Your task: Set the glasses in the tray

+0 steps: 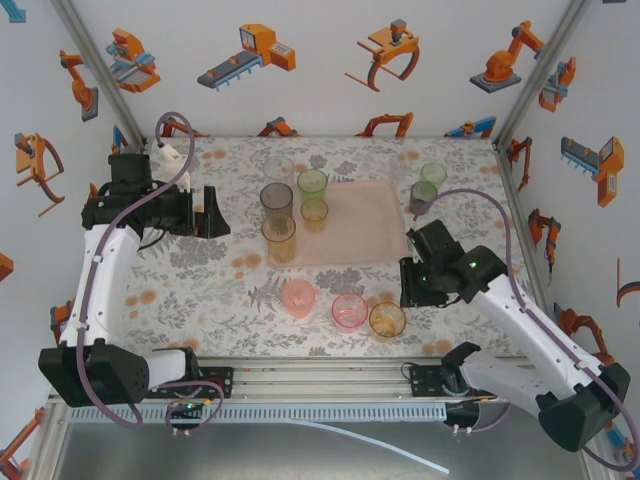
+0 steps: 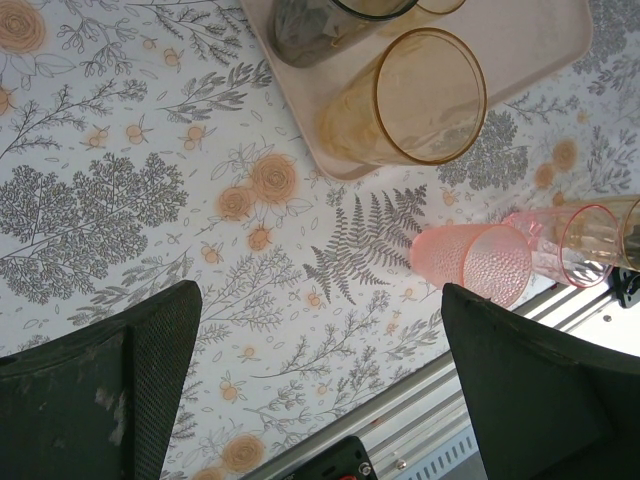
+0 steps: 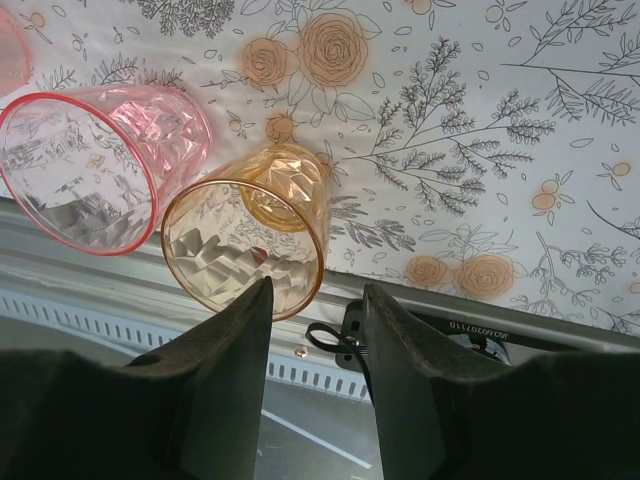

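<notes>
Left gripper [image 2: 320, 300]: jaws wide apart, empty, over the tabletop [image 2: 120, 200] left of the tray [image 1: 365, 225].
Right gripper [image 3: 315, 295]: jaws at a narrow gap, nothing between them. The fingertips are above and just behind and to the right of the rim of the short orange glass [image 3: 245, 235].
That glass stands near the front tabletop edge, beside the short pink glass [image 3: 85, 165].
Tall orange glass [image 2: 410, 100] and smoky grey glass [image 2: 310, 30]: upright inside the tray's near-left corner.
Green glass [image 1: 433, 175]: on the tabletop just right of the tray.
</notes>
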`<state>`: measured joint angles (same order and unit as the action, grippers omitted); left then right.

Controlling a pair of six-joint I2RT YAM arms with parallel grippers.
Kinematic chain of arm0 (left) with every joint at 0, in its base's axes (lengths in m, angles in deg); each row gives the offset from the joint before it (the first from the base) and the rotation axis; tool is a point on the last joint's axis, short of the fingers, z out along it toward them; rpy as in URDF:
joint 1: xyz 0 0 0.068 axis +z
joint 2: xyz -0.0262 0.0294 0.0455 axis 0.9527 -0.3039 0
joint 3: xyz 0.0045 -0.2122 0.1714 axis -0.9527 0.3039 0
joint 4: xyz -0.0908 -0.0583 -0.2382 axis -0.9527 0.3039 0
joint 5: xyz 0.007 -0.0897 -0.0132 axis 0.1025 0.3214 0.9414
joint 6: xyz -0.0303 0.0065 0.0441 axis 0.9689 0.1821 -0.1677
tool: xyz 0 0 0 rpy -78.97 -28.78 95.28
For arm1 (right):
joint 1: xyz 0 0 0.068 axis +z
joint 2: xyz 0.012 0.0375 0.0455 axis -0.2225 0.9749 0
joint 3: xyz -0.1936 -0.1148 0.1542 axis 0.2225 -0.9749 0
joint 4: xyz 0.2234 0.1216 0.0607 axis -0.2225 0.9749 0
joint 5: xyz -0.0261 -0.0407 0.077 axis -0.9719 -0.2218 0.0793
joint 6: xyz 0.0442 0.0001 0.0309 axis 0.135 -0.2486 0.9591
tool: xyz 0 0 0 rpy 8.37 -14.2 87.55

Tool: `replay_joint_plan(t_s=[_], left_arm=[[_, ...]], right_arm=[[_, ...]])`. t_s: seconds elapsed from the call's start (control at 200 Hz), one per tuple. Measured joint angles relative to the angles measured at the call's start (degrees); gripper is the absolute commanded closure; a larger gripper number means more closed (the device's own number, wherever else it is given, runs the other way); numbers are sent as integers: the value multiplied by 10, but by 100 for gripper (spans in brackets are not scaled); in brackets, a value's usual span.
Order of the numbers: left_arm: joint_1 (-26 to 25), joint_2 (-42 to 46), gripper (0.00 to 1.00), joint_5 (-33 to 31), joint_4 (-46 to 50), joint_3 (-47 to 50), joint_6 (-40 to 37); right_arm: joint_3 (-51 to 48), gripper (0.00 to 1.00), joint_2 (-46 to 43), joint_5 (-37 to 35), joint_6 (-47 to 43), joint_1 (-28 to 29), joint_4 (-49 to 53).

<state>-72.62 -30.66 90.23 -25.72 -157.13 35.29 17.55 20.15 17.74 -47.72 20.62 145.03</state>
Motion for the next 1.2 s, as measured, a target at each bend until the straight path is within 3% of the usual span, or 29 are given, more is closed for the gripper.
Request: replay_joint_plan(t_s=[0.451,1.197], left_arm=[[0,0,3,0,0,0,0],[0,0,3,0,0,0,0]], right_arm=[[-23,60,-28,-31,89,20,0],[-80,61,-13,-30,128,50,-31]])
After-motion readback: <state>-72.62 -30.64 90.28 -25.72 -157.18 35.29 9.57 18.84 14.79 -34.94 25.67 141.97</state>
